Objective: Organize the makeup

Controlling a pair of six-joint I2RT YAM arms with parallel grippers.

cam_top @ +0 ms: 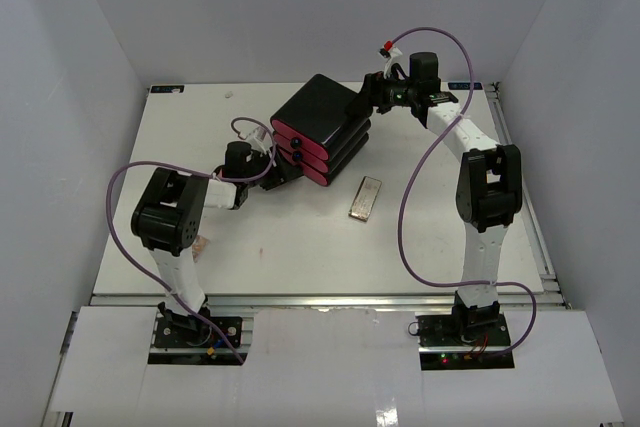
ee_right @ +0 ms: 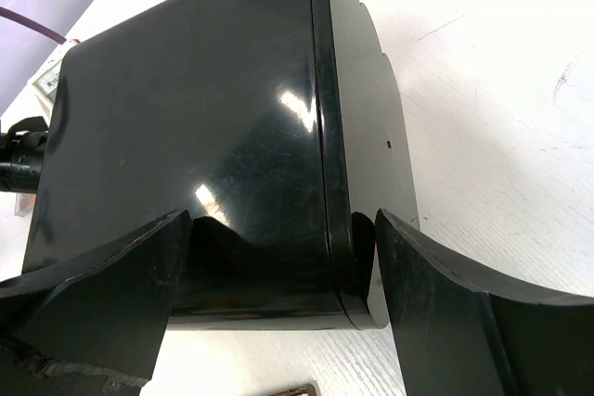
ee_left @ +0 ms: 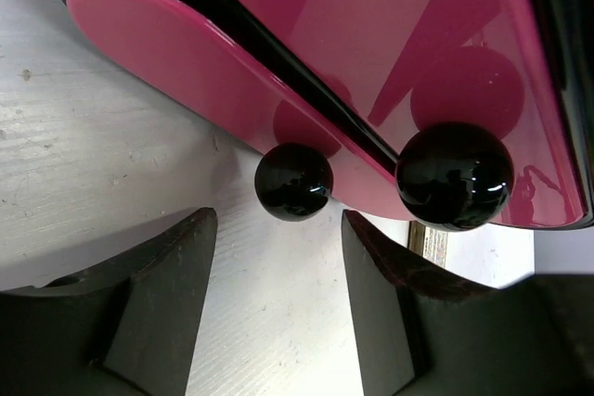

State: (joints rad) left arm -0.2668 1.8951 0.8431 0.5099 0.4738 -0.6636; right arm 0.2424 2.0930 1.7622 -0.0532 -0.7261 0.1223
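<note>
The left jaws, half open and empty, faced a pink drawer's small black round knob (ee_left: 293, 181); they needed centring on it before closing, then a straight pull. The right jaws stood wide astride the glossy black three-drawer box (ee_right: 232, 136), seemingly to brace it. The drawers' contents were hidden; the flat beige-metallic palette (cam_top: 366, 197) lay on the white worktop (cam_top: 300, 257) just beside the box

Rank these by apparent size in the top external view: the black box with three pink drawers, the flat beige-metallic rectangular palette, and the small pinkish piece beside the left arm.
1. black box with three pink drawers: by far the largest.
2. flat beige-metallic rectangular palette: clearly smaller.
3. small pinkish piece: smallest, barely visible.
</note>
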